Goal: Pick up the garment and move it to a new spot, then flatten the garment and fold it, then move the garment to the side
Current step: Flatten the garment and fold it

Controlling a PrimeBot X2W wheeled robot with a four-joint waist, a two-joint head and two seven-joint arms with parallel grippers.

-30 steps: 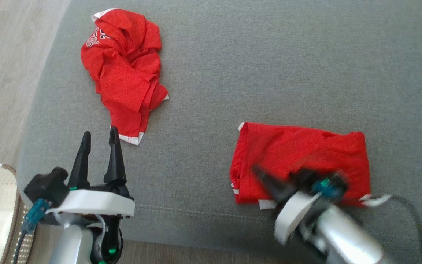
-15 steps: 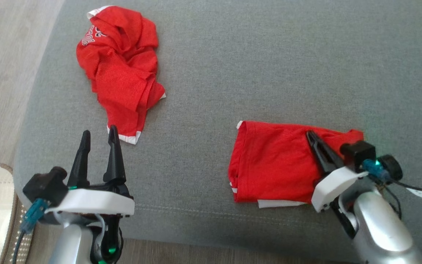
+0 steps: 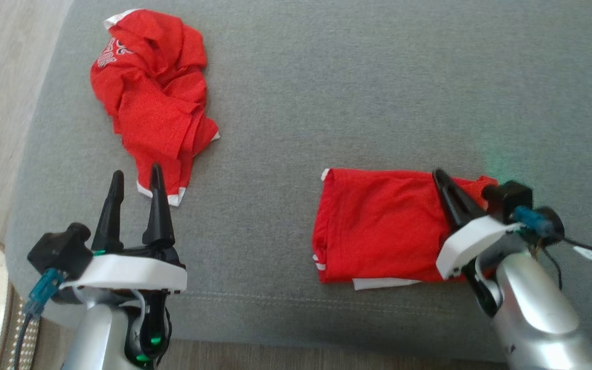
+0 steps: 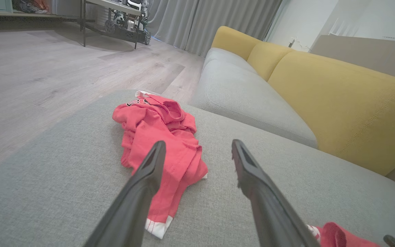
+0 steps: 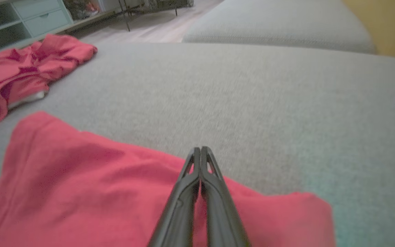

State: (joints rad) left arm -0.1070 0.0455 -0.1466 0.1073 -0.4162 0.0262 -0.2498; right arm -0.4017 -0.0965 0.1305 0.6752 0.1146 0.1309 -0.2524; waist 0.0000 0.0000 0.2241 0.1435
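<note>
Head view: on the grey sofa seat [image 3: 327, 77] the folded garment [image 3: 378, 226] lies at 4 o'clock of the picture, its long axis running 9 to 3. The right jaws come in from 5 o'clock and point toward 11, lying over its 3 o'clock end; they are pressed together, one dark finger [image 3: 452, 198] showing. A crumpled garment [image 3: 152, 103] sits well apart at 10 o'clock. The left jaws stand wide, fingers [image 3: 158, 205] pointing to 12, their tips at that heap's near hem. The right arm is plainly the nearer to the folded piece, so any slide to the side looks like its job. That arm's wrist hides the garment's 3 o'clock corner.

Left wrist view: the crumpled garment [image 4: 163, 137] lies dead ahead at 12, partly behind the left finger; whether the finger touches it I cannot tell. A scrap of the folded garment [image 4: 338, 235] is cut off at 5 o'clock.

Right wrist view: the closed fingers [image 5: 190, 192] overlie the folded garment [image 5: 81, 192], tips at its far edge. Red cloth shows through the gap below their closed tips, and I cannot tell whether they press on it. The picture is soft.
</note>
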